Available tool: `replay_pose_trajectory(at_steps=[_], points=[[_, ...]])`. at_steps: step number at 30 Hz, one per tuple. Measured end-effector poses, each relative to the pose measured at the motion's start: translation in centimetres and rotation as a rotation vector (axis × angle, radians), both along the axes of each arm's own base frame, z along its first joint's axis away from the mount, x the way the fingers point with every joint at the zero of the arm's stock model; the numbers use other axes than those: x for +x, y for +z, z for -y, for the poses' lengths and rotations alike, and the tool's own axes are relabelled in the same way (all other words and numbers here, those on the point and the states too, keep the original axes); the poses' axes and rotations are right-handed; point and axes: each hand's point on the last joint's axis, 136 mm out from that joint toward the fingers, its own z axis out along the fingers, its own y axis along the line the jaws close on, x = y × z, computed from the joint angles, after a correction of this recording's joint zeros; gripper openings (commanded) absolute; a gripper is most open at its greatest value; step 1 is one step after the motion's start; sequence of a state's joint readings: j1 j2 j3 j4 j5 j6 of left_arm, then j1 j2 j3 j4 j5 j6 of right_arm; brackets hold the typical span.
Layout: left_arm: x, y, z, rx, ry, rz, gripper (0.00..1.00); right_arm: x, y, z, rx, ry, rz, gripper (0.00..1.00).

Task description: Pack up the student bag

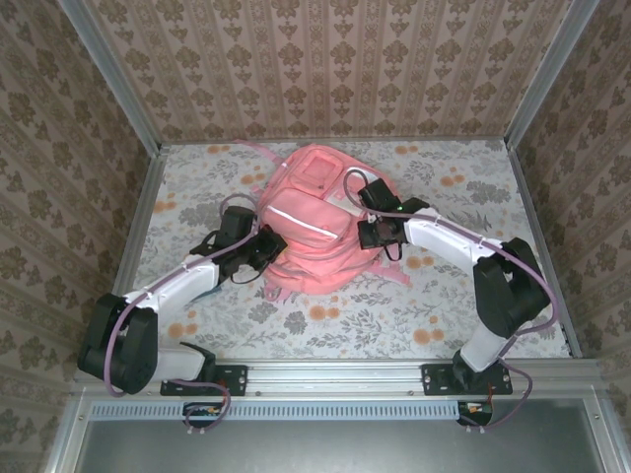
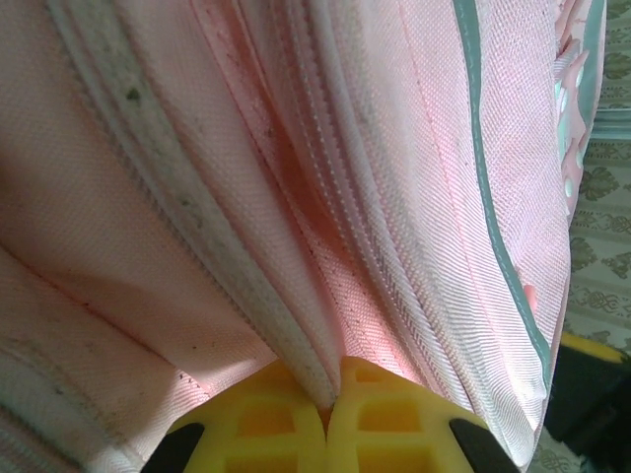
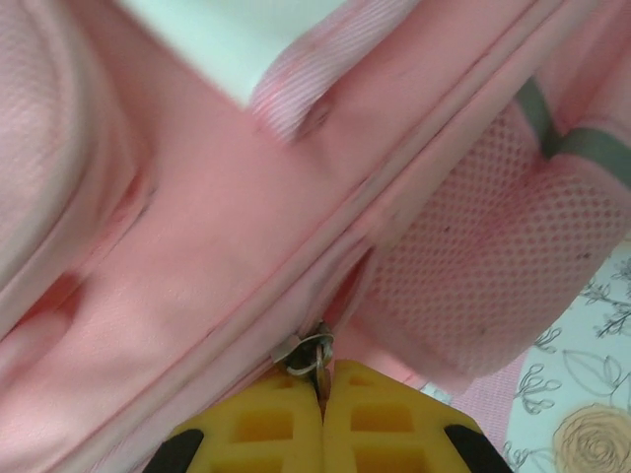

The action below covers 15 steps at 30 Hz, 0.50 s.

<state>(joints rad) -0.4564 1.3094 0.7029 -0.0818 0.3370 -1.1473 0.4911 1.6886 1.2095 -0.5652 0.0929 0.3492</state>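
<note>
Between left gripper (image 1: pixel 264 246) and right gripper (image 1: pixel 363 219), student bag (image 1: pixel 311 222) flat on the floral table (image 1: pixel 394 317), front up, long axis running far to near, left jaws clamped on its zip-seam fold (image 2: pixel 296 355), right jaws pinching the zipper pull (image 3: pixel 314 353).

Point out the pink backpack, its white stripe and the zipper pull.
student bag (image 1: pixel 301 261): top external view, lower front pocket.
white stripe (image 1: pixel 304 223): top external view, middle of the stripe.
zipper pull (image 3: pixel 311 351): right wrist view, its metal part.
</note>
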Motion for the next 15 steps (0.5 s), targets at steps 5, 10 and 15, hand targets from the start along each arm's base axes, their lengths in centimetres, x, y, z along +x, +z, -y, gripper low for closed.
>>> replay_pose_trajectory(at_steps=[5,10,15], points=[[0.0,0.2,0.2,-0.001,-0.019,0.009,0.00,1.1,-0.3,0.8,0.006,-0.041,-0.032,0.00],[-0.1,0.8,0.7,-0.010,-0.057,0.024,0.34,1.7,0.3,1.1,0.031,-0.065,-0.050,0.15],[-0.4,1.7,0.4,0.041,-0.116,0.031,0.61,3.0,1.0,4.4,0.012,-0.140,-0.019,0.56]])
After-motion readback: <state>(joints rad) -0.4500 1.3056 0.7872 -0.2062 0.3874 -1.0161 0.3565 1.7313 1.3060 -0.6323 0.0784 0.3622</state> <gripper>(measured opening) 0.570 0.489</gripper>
